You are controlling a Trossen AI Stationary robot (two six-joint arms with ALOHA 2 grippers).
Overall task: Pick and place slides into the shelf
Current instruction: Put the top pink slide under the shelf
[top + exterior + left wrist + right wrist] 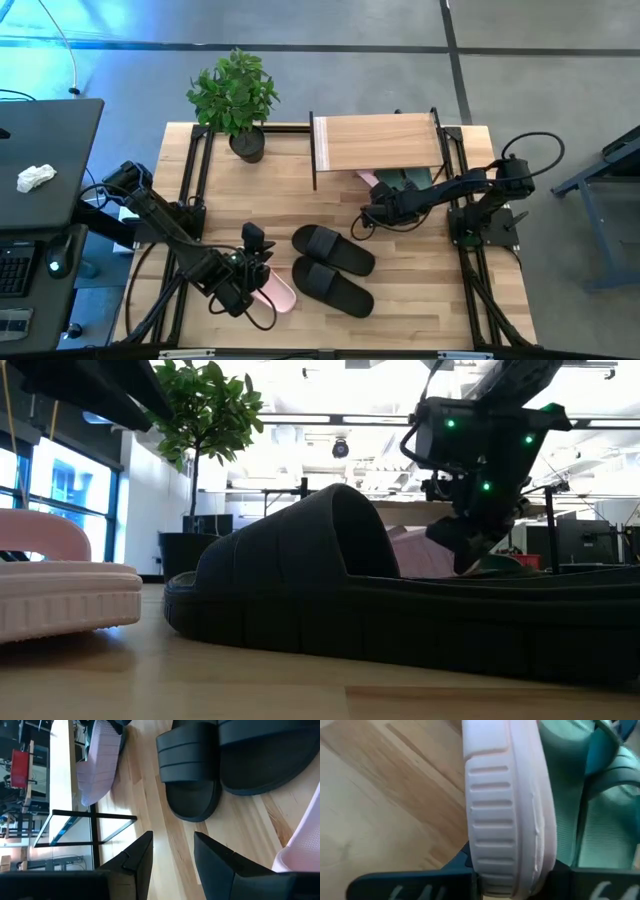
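My right gripper is shut on a pale pink slide at the shelf's near edge, beside teal slides lying under the board. My left gripper hangs open at the near left, with nothing between its fingers. The second pink slide rests on its sole on the table just beside it. Two black slides lie side by side on their soles in the middle of the table. My right gripper pinches the pink slide's sole between its two fingers, one on each flat face, at the end nearest the wrist. The ribbed side wall faces the camera, so the slide stands on edge. Whether it is clear of the table, I cannot tell.
A potted plant stands at the far left corner beside the shelf. Black frame rails run along both table sides. A dark desk with a keyboard stands off the table's left.
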